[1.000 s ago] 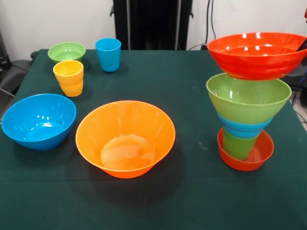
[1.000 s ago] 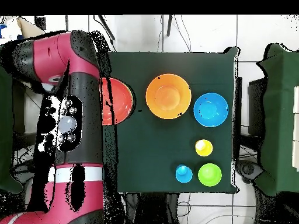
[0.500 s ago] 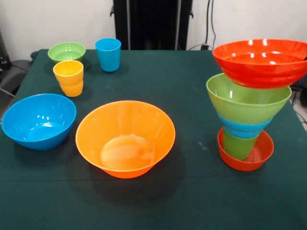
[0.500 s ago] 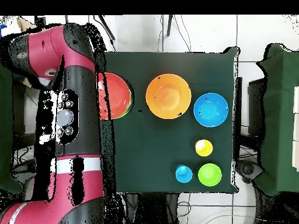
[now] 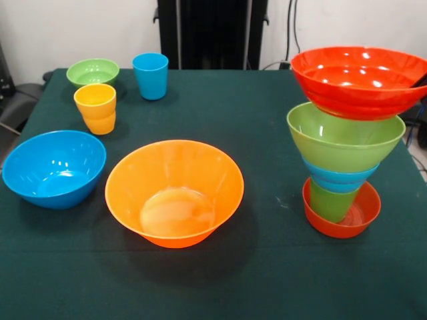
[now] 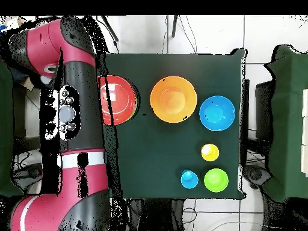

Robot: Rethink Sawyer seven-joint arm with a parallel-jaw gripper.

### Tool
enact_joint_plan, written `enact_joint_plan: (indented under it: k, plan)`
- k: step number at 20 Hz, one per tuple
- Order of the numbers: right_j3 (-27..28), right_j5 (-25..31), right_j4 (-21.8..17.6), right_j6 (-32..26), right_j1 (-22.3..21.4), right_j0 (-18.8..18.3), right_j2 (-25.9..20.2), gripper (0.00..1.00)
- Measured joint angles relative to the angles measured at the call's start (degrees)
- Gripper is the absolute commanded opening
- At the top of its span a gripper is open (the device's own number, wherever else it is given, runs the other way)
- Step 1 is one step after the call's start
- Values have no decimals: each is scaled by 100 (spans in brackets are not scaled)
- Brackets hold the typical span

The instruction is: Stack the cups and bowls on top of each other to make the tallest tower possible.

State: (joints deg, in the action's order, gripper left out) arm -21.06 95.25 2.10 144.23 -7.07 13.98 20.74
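The tower stands at the table's right in the front view. A small red-orange bowl (image 5: 341, 219) is lowest, then a green cup (image 5: 331, 201), a blue bowl (image 5: 339, 179) and a green bowl (image 5: 345, 139). A wide red bowl (image 5: 360, 75) (image 6: 119, 100) is on top, overhanging toward the right edge. A dark sliver of my gripper (image 5: 419, 79) shows at that bowl's right rim. The red and black arm (image 6: 72, 120) covers the bowl's left side from above. The bowl is held in my gripper.
A large orange bowl (image 5: 175, 193) (image 6: 173, 99) sits mid-table, with a blue bowl (image 5: 53, 167) (image 6: 217, 112) to its left in the front view. Behind them stand a yellow-orange cup (image 5: 95, 108) (image 6: 210, 152), a blue cup (image 5: 150, 75) (image 6: 189, 178) and a small green bowl (image 5: 93, 72) (image 6: 216, 180).
The red bowl dipped and slid right atop the tower, then rose back a little to the left. In the overhead view the arm swung round and uncovered more of the bowl.
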Motion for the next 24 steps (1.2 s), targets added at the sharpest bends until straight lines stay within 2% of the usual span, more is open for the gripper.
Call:
enact_joint_plan:
  k: [3, 7, 15, 24]
  plan:
    - [296, 380, 2, 0, 172, -59, 100, 0]
    - [522, 619, 5, 0, 302, -111, 196, 0]
    - [736, 651, 47, 0, 428, -149, 355, 0]
    - [743, 650, 90, 0, 433, -150, 369, 0]
